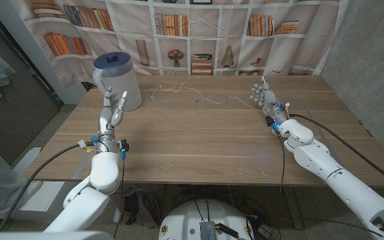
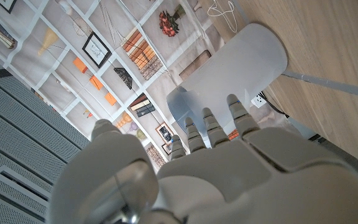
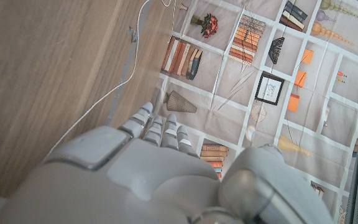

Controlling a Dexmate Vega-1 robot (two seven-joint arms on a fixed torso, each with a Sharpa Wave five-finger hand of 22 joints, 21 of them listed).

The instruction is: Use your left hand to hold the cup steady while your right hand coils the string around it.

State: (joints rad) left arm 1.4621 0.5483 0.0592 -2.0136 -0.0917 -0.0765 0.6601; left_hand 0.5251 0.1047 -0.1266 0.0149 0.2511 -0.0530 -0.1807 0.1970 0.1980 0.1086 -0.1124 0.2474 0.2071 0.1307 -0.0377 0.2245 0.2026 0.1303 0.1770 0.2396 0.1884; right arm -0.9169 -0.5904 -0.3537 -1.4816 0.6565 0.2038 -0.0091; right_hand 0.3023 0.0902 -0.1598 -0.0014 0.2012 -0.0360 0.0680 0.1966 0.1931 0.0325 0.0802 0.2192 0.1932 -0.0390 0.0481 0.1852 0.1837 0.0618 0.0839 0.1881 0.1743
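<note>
A white cup (image 1: 120,85) with a dark blue lid stands at the table's far left. The cup (image 2: 229,74) also shows in the left wrist view, just beyond my fingers. My left hand (image 1: 114,107) is raised a little in front of the cup, fingers apart and pointing at it, holding nothing. A thin white string (image 1: 199,93) lies loose across the far middle of the table, from near the cup toward my right hand. The string (image 3: 120,81) runs along the wood in the right wrist view. My right hand (image 1: 267,99) stands at the far right, fingers apart, close to the string's end and holding nothing.
The wooden table (image 1: 199,143) has a wide bare stretch in its middle and front. A backdrop printed with bookshelves (image 1: 179,33) hangs behind the far edge. Cables (image 1: 45,167) trail from both wrists off the table's front.
</note>
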